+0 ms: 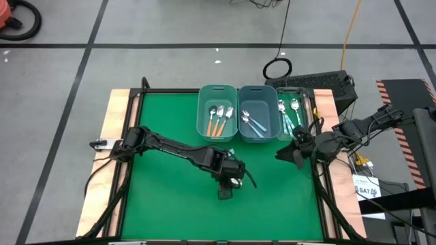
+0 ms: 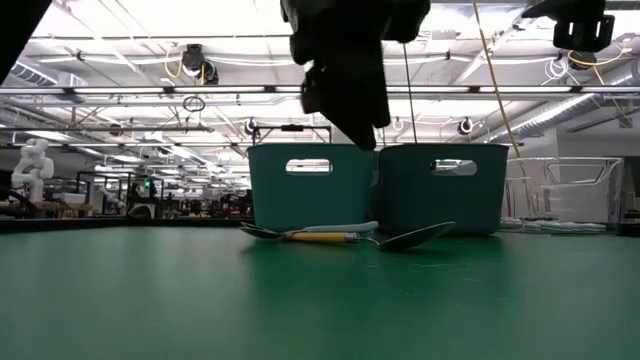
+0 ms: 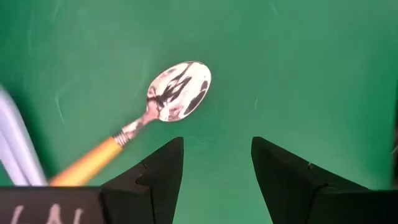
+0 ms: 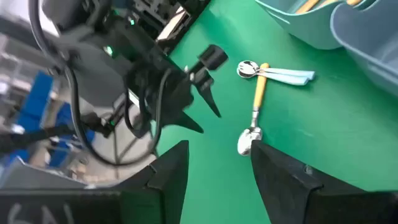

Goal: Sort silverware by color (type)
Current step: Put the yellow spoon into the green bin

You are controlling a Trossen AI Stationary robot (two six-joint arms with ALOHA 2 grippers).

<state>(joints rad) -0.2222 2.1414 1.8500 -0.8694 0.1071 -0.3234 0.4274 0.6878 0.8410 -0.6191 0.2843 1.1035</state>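
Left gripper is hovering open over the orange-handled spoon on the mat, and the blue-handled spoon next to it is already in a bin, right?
Not quite: the blue-handled spoon lies on the mat beside the orange-handled spoon, as the right wrist view shows. The left gripper does hover open.

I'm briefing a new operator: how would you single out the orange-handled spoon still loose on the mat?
Find the green mat, then the left gripper hovering open near its middle. Under it lies the orange-handled spoon, crossing a light-blue-handled spoon. Its orange handle sets it apart; the other orange spoons sit in the leftmost bin.
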